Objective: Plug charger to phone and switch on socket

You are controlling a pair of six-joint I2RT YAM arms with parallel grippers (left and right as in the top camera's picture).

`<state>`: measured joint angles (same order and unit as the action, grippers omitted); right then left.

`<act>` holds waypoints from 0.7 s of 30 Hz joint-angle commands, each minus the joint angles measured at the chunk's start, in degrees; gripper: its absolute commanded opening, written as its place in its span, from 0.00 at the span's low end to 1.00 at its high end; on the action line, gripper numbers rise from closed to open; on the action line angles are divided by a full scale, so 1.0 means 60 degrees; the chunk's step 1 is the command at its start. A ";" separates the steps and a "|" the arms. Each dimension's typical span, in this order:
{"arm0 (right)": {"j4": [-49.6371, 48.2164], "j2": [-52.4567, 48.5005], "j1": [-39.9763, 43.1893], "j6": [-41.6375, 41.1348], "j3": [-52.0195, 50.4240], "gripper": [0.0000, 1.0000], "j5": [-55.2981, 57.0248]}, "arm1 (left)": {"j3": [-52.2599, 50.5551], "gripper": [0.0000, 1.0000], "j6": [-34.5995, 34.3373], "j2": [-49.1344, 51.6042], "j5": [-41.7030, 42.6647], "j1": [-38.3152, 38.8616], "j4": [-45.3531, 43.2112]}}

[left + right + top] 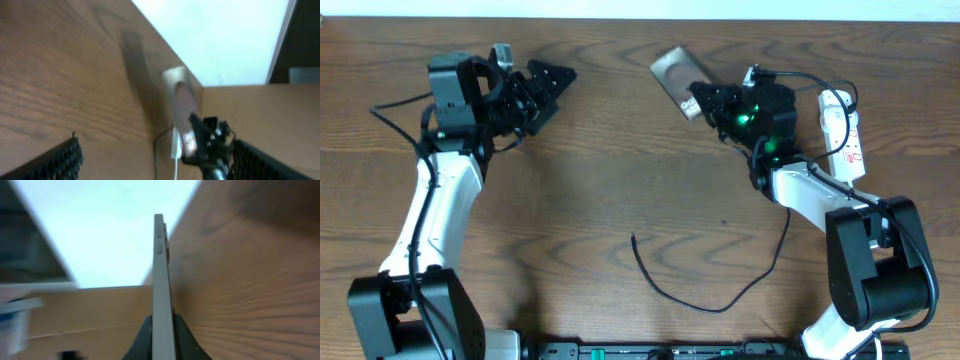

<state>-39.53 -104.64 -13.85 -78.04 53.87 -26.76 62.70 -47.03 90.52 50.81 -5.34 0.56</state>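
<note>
My right gripper [705, 102] is shut on the phone [675, 73], a flat grey-dark slab held at the back middle of the table. In the right wrist view the phone [159, 275] stands edge-on between the two fingers [160, 322]. The charger [692, 298], a thin black cable, lies loose on the table in front, its free tip [633, 237] pointing toward the middle. The socket [846, 128], a white power strip with red marks, lies at the far right, behind my right arm. My left gripper [548, 90] is open and empty at the back left. Its wrist view shows the phone [181, 95] ahead.
The left wrist view is blurred; it shows the right gripper [209, 146] holding the phone over the brown wooden table [600, 190]. The table's far edge meets a white wall [620, 8]. A black rail [720, 350] runs along the front edge.
</note>
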 commanded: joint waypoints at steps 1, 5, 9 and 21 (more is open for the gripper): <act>-0.1140 0.0098 -0.0153 -0.1712 0.0168 0.01 -0.0903 | -0.1264 0.92 -0.1814 -0.0109 0.0357 -0.0036 -0.1814; -0.1406 0.0098 -0.0546 -0.1876 0.0168 0.01 -0.1330 | -0.2524 0.92 -0.3472 -0.0109 0.0357 -0.0036 -0.4976; -0.1410 0.0098 -0.1147 -0.1861 0.0168 0.01 -0.1388 | -0.3155 0.92 -0.4368 -0.0106 0.0233 -0.0036 -0.6768; -0.1410 0.0098 -0.2572 -0.1694 0.0168 0.01 -0.1384 | -0.3377 0.92 -0.4645 -0.0106 -0.0237 -0.0033 -0.7260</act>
<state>-47.11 -104.62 -27.86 -88.33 53.95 -34.79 42.65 -74.52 90.54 50.57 -5.39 -42.54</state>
